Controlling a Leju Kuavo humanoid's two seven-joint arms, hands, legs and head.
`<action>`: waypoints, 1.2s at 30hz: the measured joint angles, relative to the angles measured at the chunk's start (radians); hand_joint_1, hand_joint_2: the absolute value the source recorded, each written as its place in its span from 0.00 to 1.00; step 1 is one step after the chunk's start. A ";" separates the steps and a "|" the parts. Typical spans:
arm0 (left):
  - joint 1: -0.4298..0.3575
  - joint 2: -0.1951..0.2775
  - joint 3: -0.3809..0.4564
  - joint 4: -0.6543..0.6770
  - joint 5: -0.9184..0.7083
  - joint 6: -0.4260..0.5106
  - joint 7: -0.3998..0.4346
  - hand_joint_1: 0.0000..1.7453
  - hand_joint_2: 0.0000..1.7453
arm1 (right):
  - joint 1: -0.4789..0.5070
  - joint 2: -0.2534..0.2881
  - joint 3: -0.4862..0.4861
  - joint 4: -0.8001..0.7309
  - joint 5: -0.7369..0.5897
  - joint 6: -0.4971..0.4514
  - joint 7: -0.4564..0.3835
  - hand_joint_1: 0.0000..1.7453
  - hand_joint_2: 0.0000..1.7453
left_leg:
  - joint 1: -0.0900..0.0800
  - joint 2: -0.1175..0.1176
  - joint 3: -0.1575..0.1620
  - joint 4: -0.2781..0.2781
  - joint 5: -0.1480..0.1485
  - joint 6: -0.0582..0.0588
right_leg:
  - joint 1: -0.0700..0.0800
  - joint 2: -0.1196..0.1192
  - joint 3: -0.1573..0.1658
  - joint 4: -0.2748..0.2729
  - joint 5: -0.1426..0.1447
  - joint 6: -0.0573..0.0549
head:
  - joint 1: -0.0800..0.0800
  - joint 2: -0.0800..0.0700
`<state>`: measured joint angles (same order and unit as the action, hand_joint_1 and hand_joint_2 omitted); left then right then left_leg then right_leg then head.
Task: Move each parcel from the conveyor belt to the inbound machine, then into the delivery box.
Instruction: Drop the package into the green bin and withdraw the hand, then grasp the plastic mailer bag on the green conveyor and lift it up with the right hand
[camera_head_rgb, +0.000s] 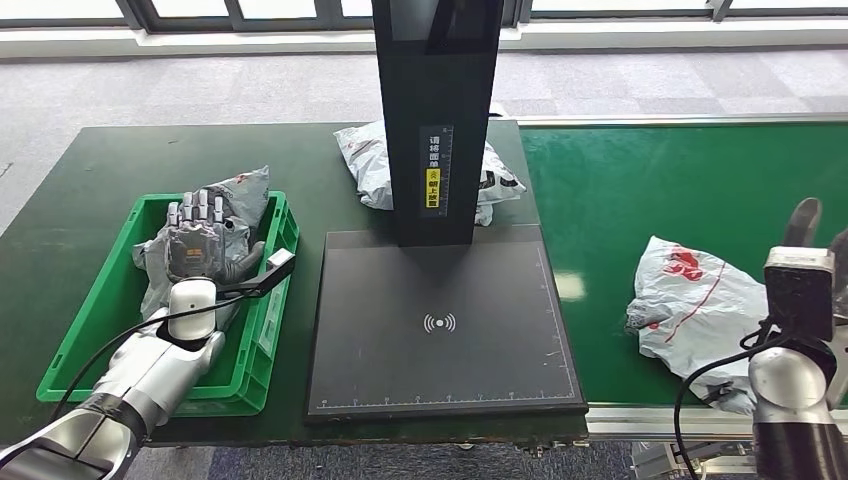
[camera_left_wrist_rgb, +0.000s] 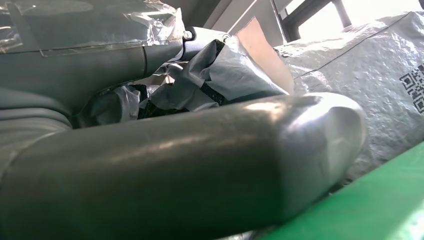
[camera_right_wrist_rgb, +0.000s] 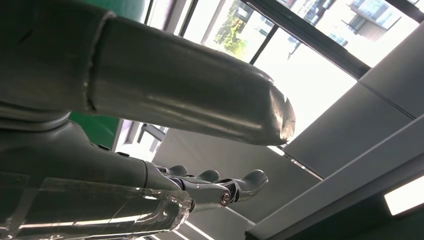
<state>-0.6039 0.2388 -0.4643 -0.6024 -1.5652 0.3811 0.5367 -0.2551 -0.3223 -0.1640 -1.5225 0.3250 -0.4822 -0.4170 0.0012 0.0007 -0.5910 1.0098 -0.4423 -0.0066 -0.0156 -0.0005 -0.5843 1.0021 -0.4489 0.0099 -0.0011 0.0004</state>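
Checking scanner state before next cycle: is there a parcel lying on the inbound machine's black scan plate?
No. In the head view the black scan plate lies bare, with one grey parcel behind the machine's column.

We are seeing daylight pouring from the windows, glaring white in the right wrist view; the thumb is blurring close up, gleaming with soft highlights.

Parcel in crate, left of scanner pad.
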 joint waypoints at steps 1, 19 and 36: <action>0.000 0.000 0.000 0.000 0.000 0.000 0.000 0.00 0.00 | 0.000 0.000 0.000 0.000 0.000 0.000 0.000 0.00 0.00 | 0.000 0.000 0.000 0.000 0.000 0.000 | 0.000 0.000 0.000 0.000 0.000 0.000 | 0.000 0.000; 0.017 -0.009 0.007 -0.022 0.040 0.033 -0.042 0.00 0.00 | 0.007 0.000 -0.001 -0.004 -0.005 -0.006 -0.003 0.00 0.00 | -0.001 0.000 0.001 0.000 0.000 0.000 | -0.001 0.000 -0.001 -0.001 0.000 0.000 | 0.000 0.000; 0.416 -0.113 0.456 -0.985 0.987 0.303 -0.948 0.00 0.00 | 0.204 0.010 -0.068 -0.137 -0.062 -0.042 -0.058 0.00 0.00 | 0.000 0.003 -0.005 0.001 -0.008 0.003 | 0.000 0.002 -0.004 -0.002 -0.006 0.002 | 0.000 0.000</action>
<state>-0.1878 0.1260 -0.0086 -1.5878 -0.5781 0.6844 -0.4115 -0.0511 -0.3120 -0.2318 -1.6597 0.2632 -0.5245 -0.4749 0.0008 0.0040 -0.5956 1.0110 -0.4508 -0.0033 -0.0160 0.0015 -0.5879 1.0003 -0.4548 0.0120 -0.0011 0.0004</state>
